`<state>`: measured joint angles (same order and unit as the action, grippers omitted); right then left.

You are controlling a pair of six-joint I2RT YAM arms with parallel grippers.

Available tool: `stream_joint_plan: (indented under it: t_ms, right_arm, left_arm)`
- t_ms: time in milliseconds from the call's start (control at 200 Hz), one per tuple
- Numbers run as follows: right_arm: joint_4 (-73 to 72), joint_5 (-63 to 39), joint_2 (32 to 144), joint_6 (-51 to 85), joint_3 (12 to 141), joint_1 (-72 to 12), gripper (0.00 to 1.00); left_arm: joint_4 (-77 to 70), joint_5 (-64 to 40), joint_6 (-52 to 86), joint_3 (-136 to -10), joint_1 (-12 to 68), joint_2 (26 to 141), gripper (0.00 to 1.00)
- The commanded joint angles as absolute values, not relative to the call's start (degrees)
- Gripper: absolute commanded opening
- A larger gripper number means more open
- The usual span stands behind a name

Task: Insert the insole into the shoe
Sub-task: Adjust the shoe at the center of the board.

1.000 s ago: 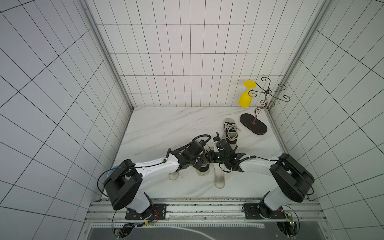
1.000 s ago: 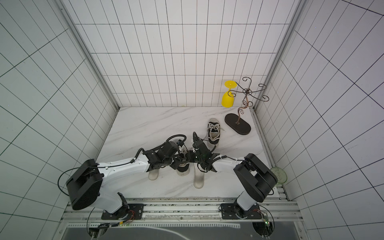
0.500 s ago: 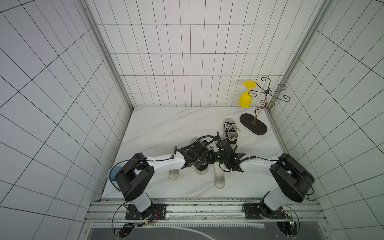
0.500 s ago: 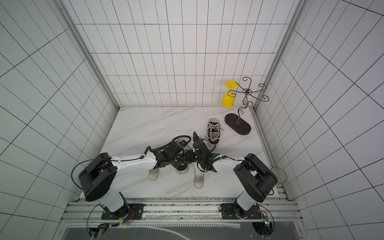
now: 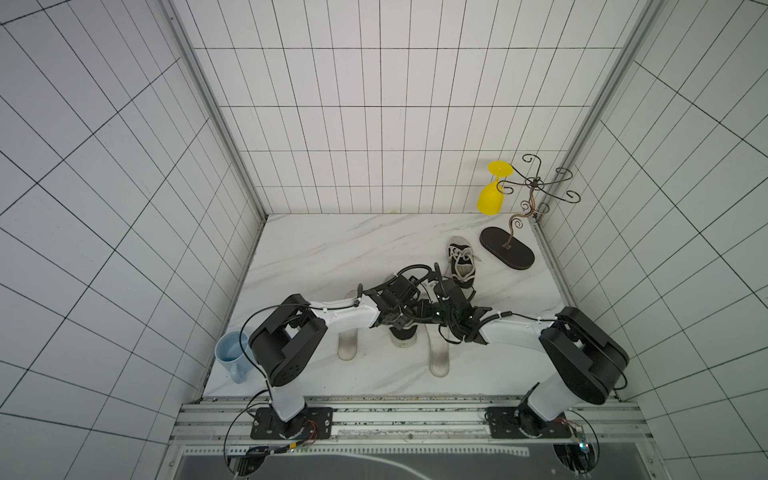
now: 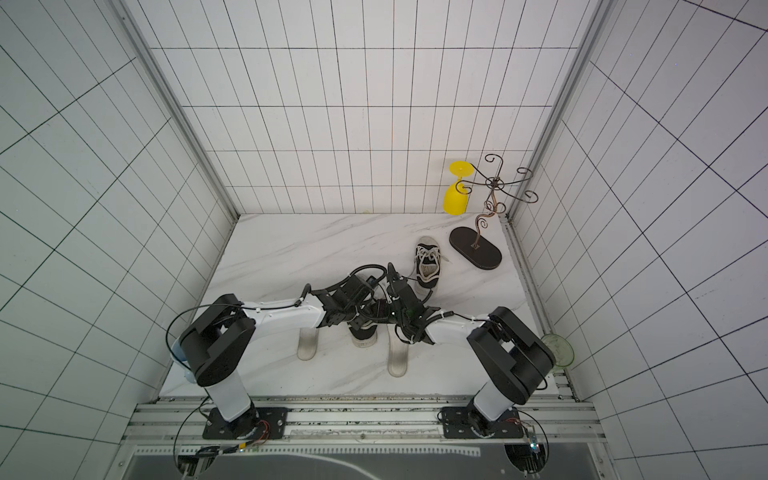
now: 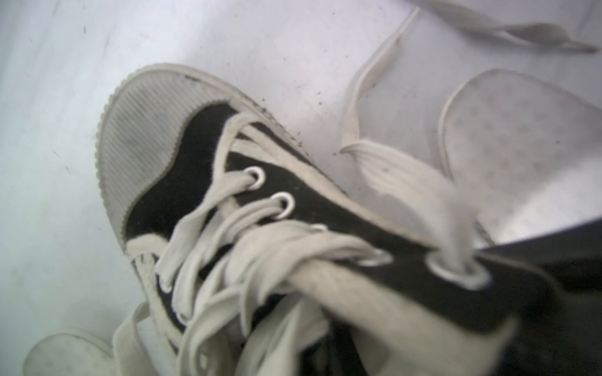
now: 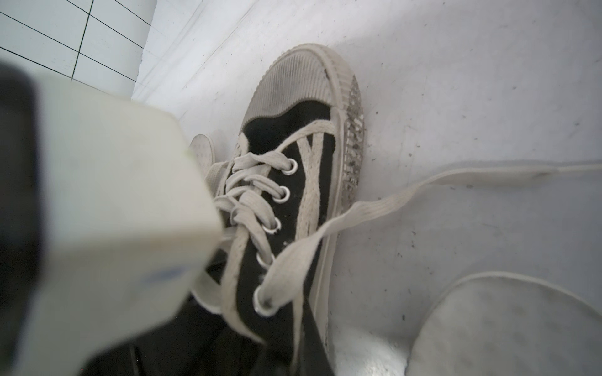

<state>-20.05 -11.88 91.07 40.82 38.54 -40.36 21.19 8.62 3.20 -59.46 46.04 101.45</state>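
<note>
While loosely laced, shoe [image 8: 290,136] black canvas | toe cap [image 8: 293,84] ribbed, grimy

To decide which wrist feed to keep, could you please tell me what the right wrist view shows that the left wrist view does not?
Only the right wrist view: a tiled wall and a blurred white block close to the lens.
Only the left wrist view: a loose lace tip near the frame edge.
Both: the black shoe with its white laces, an insole lying on one side of it, another insole on the other side, and the marble table.
</note>
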Motion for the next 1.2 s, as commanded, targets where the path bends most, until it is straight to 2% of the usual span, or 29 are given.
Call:
stream_joint_plan:
  t_ms: [0, 265, 510, 750, 820, 925, 1025, 1099, 1129, 1194]
  right_arm:
    - [-22.5, -13.6, 91.1, 39.9, 35.9, -39.3, 0.06]
    - [-19.5, -12.8, 92.8, 38.1, 37.1, -39.3, 0.06]
    - [-8.5, -6.3, 92.4, 32.1, 42.1, -38.6, 0.06]
    - [-5.0, -1.8, 90.7, 27.2, 42.2, -37.7, 0.09]
    - [-5.3, -1.5, 89.6, 26.3, 42.1, -37.8, 0.19]
    - [-3.2, -4.0, 87.0, 25.2, 43.8, -37.5, 0.46]
    - [1.4, -8.0, 84.0, 27.0, 46.0, -37.4, 0.59]
    - [6.8, -10.3, 83.9, 29.4, 48.1, -37.4, 0.64]
    - [9.4, -11.2, 84.2, 30.1, 49.1, -37.5, 0.74]
    - [12.7, -12.6, 84.0, 31.9, 50.0, -38.0, 0.81]
  left_arm:
    - [22.1, 3.2, 1.9, -59.3, 44.5, 99.7, 0.00]
    - [23.6, -11.7, 1.6, -61.9, 41.0, 93.2, 0.00]
    - [31.1, -20.0, -2.4, -62.7, 40.9, 91.5, 0.00]
    - [29.0, -33.3, -0.6, -62.4, 36.1, 90.1, 0.00]
    - [29.0, -34.1, -0.2, -62.0, 35.1, 91.0, 0.00]
    - [26.3, -35.9, 3.3, -60.7, 33.8, 91.2, 0.00]
    - [24.9, -35.3, 7.0, -60.3, 33.5, 90.8, 0.00]
    - [24.9, -35.2, 9.0, -60.5, 33.4, 90.7, 0.00]
    - [24.9, -34.6, 9.9, -60.4, 33.4, 90.6, 0.00]
    - [25.1, -33.7, 11.0, -60.2, 33.3, 90.7, 0.00]
